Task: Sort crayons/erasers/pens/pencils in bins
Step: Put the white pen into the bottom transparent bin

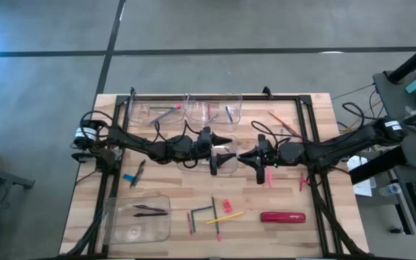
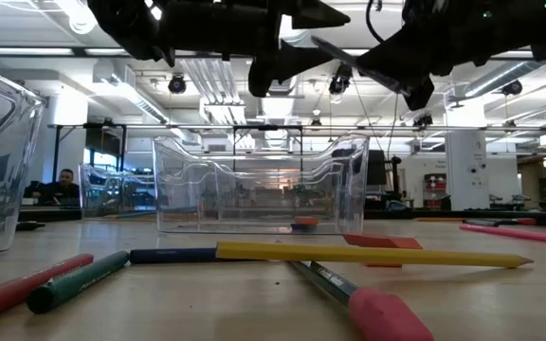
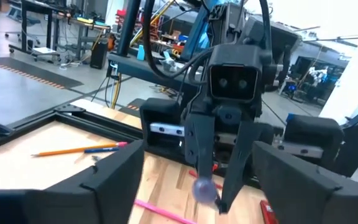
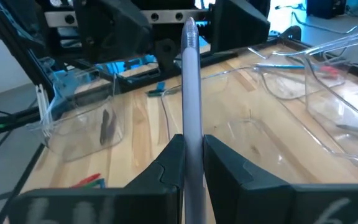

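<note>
My two grippers meet nose to nose above the middle of the table. My right gripper (image 4: 191, 146) is shut on a grey pen (image 4: 190, 74) that sticks out ahead of it toward my left gripper (image 1: 226, 148). My left gripper is open. Its fingers (image 3: 114, 177) stand wide on either side of the pen's rounded free end (image 3: 204, 186) and do not touch it. A clear bin (image 1: 222, 162) stands on the table below the two grippers, with a small red eraser (image 2: 304, 222) lying in it. My right gripper pinches the pen's shaft (image 4: 191, 127) between its two fingers. The pen runs along the fingers and juts out well past their tips. The fingers come about level from the table's right side. The pen is lifted clear of the table, its free end toward my left gripper.
Two clear bins (image 1: 154, 110) (image 1: 211, 108) stand at the far edge and one (image 1: 137, 218) at the near left, each with a few sticks in it. Pencils and crayons (image 1: 209, 214), a red eraser (image 1: 227, 206) and a red oblong thing (image 1: 282, 217) lie near the front edge. A pink pen (image 1: 271, 175) lies right of centre.
</note>
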